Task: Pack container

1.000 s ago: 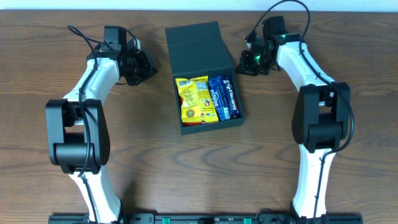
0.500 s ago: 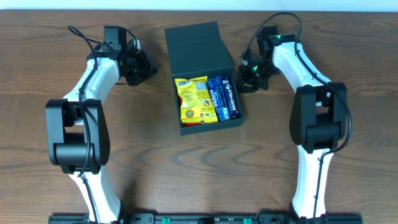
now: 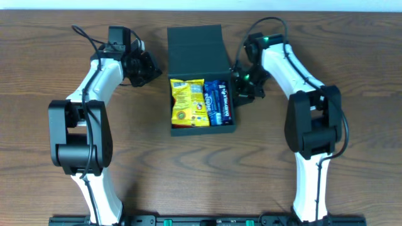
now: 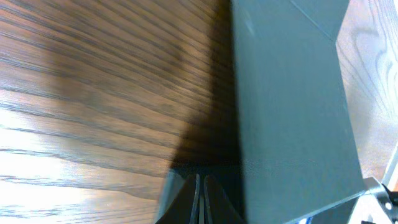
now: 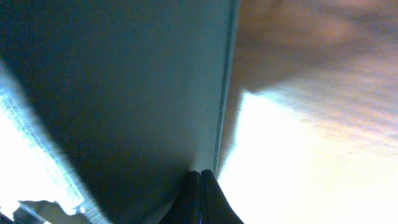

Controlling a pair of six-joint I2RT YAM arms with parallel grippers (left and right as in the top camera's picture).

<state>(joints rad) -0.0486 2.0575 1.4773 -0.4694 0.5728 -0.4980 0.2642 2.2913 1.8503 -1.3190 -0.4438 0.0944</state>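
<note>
**Desk:** Where did the container [image 3: 204, 130] sit, and what did it look like?

**Photographer:** It was at the middle of the tabletop [image 3: 352, 176], between the two arms. It was a dark teal-green, matte, square box. Its lid [image 3: 196, 49] was thrown back flat toward the far edge. A yellow packet [image 3: 186, 100] and blue bars [image 3: 217, 100] lay side by side inside and filled the floor.

**Desk:** And the jaws?

**Photographer:** Both pairs were pressed fully together and held nothing. The right jaws, at the end of the right arm [image 3: 286, 63], rested against the box's right wall near its corner. The left jaws, on the left arm [image 3: 100, 78], hung just beside the lid's left edge. Whether they touched it, I could not tell.

**Desk:** What would the step have called for?

**Photographer:** The packing looked done, so closing seemed the job. A good move would have been to brace the right wall so the light box could not skid. The other tip could then go under the flap's far edge and swing it forward over the snacks, keeping the push low and slow. A tall packet corner could have stopped the lid from seating.
</note>
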